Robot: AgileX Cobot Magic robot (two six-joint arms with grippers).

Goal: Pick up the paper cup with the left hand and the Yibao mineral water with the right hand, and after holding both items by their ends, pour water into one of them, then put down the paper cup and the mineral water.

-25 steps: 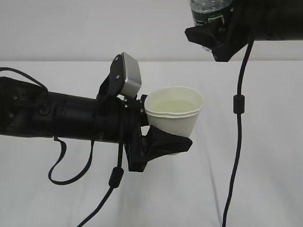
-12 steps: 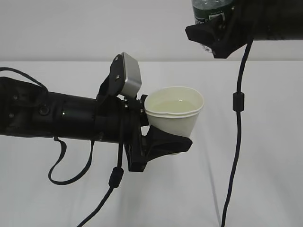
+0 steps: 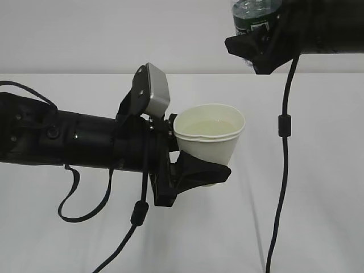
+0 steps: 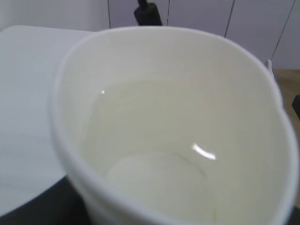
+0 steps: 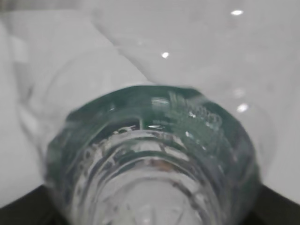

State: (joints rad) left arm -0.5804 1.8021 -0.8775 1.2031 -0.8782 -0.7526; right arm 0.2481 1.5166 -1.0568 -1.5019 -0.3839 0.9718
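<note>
The paper cup is cream-white, upright, and held above the table with my left gripper shut around its lower part. One black finger shows in front of the cup; the other is hidden behind it. Clear water lies in the cup. In the left wrist view the paper cup fills the frame, with water inside. At the top right, my right gripper holds the Yibao mineral water, whose top is cut off by the frame edge. The right wrist view shows the ribbed, green-labelled Yibao mineral water close up.
A white table stretches below both arms. A black cable hangs from the right arm down past the cup's right side. Another cable and a loop hang under the left arm.
The right gripper with the bottle has shifted slightly down. The left gripper and the cup have stayed in place.
</note>
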